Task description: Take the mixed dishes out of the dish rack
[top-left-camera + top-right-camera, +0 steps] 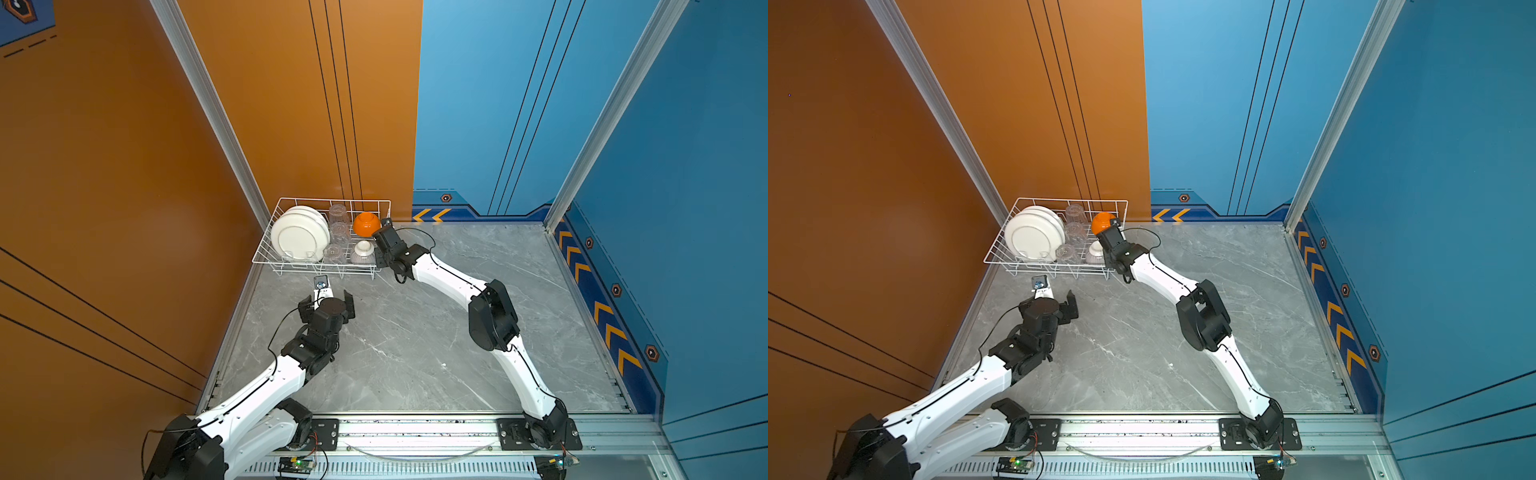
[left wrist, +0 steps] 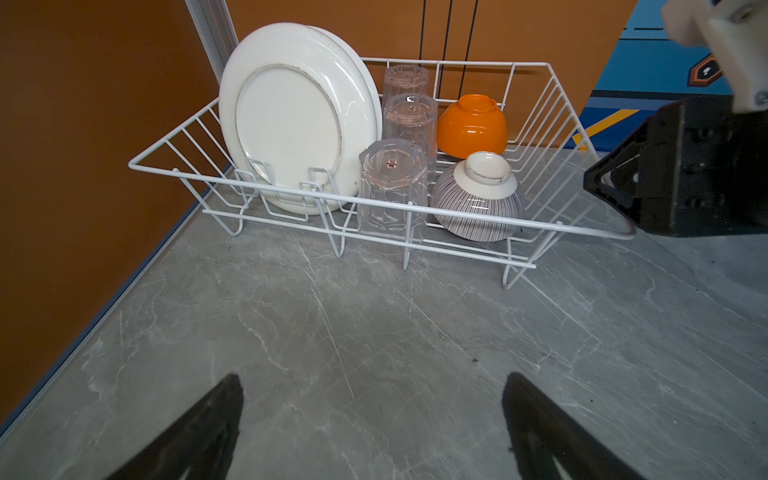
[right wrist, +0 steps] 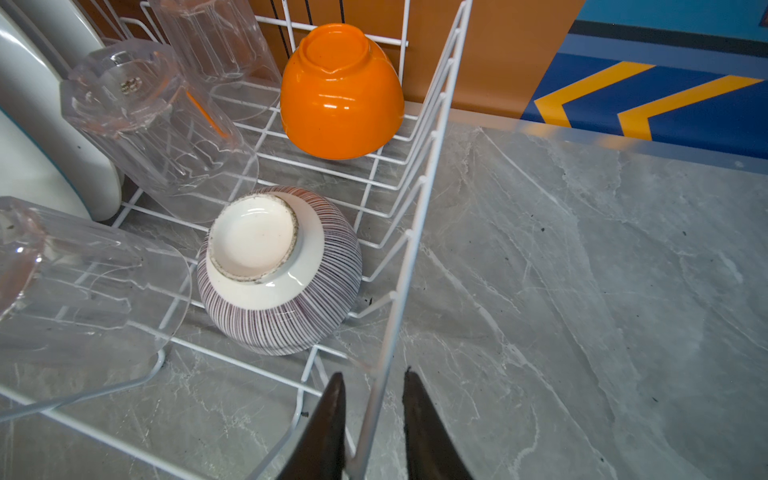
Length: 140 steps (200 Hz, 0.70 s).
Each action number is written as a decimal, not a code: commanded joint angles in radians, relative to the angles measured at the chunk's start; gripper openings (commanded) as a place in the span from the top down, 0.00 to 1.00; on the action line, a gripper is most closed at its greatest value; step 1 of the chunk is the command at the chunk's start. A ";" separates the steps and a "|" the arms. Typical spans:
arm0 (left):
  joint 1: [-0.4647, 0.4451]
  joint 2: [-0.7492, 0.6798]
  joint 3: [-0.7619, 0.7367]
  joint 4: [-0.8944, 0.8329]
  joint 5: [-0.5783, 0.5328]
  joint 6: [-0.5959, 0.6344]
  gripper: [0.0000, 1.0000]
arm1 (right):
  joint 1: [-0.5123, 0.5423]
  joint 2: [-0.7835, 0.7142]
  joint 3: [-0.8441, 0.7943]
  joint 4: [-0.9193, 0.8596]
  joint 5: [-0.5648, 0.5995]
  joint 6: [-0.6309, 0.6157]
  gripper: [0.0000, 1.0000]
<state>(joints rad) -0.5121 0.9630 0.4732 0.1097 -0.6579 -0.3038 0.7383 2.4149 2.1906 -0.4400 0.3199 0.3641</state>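
Right end effector (image 3: 374, 372) straddles the dish rack (image 3: 415, 208) rim.

Two arms, the left arm (image 1: 266, 382) and the right arm (image 1: 449, 275), were built of smooth white shells joined by bulky black joints. A thin black cable (image 1: 432, 243) ran along each, and each black base plate (image 1: 509, 440) carried silver screws.
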 commanded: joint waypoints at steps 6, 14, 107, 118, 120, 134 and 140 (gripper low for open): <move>-0.009 -0.019 0.021 -0.027 -0.005 -0.006 0.02 | -0.030 0.041 0.006 -0.139 0.105 0.001 0.74; -0.009 -0.022 0.022 -0.032 -0.006 -0.010 0.02 | -0.030 0.040 0.006 -0.151 0.120 0.001 0.75; -0.022 0.014 0.030 -0.038 0.015 -0.034 0.02 | -0.092 -0.027 -0.109 -0.192 0.100 0.057 0.77; -0.024 0.018 0.033 -0.040 0.015 -0.033 0.02 | -0.098 -0.041 -0.135 -0.192 0.093 0.063 0.77; -0.025 0.019 0.033 -0.039 0.014 -0.034 0.02 | -0.098 -0.041 -0.138 -0.192 0.091 0.064 0.77; -0.027 0.019 0.032 -0.040 0.011 -0.036 0.02 | -0.108 -0.062 -0.174 -0.191 0.071 0.074 0.78; -0.027 0.019 0.032 -0.038 0.009 -0.038 0.02 | -0.113 -0.068 -0.191 -0.190 0.061 0.080 0.79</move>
<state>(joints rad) -0.5297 0.9802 0.4740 0.0834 -0.6502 -0.3256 0.6754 2.3680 2.0899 -0.4545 0.3447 0.4217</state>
